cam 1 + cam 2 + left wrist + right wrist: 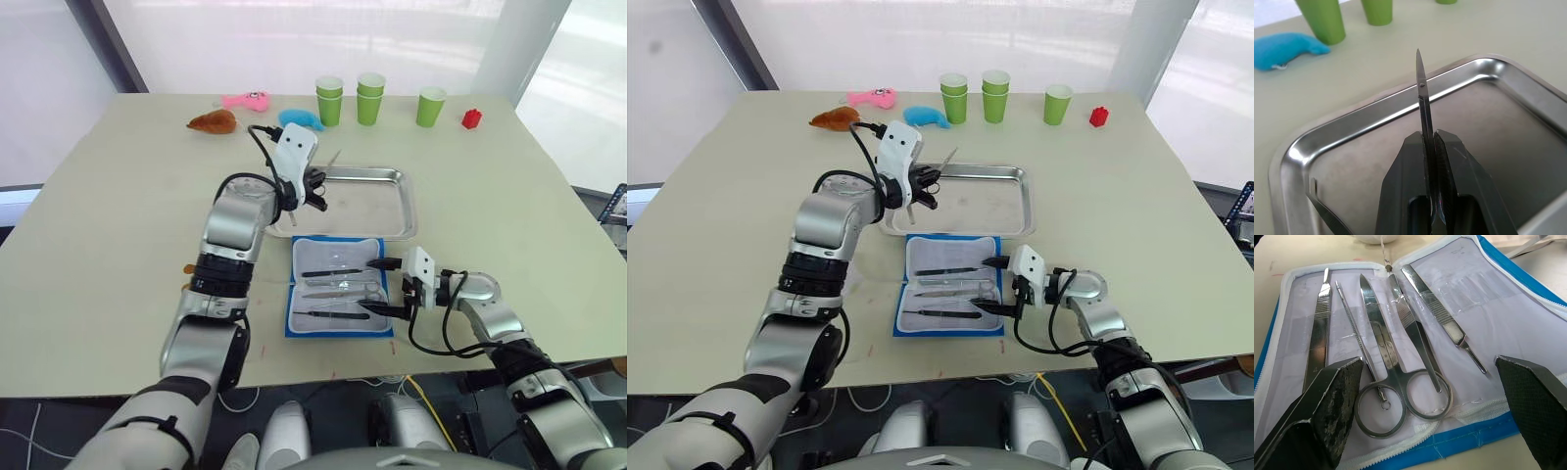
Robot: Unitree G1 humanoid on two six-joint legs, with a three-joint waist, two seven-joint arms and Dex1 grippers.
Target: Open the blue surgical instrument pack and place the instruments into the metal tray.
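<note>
The blue surgical instrument pack (333,257) lies open and flat near the table's front edge, whitish lining up. Several silver instruments (1383,377) rest in its clear pockets, among them ring-handled scissors and tweezers (1442,318). My right gripper (387,288) is open at the pack's right edge, one finger to each side of the instruments. Just behind the pack sits the metal tray (367,206). Over its left end my left gripper (315,188) is shut on a pair of scissors (1422,107), blades pointing up and away. A thin silver tool (1322,213) lies in the tray's corner.
Along the table's far edge stand green cups (330,101), two stacked pairs and a single one (431,106). A red block (472,118) is to their right. A blue plush (299,118), a pink toy (247,99) and a brown toy (214,122) lie behind the tray.
</note>
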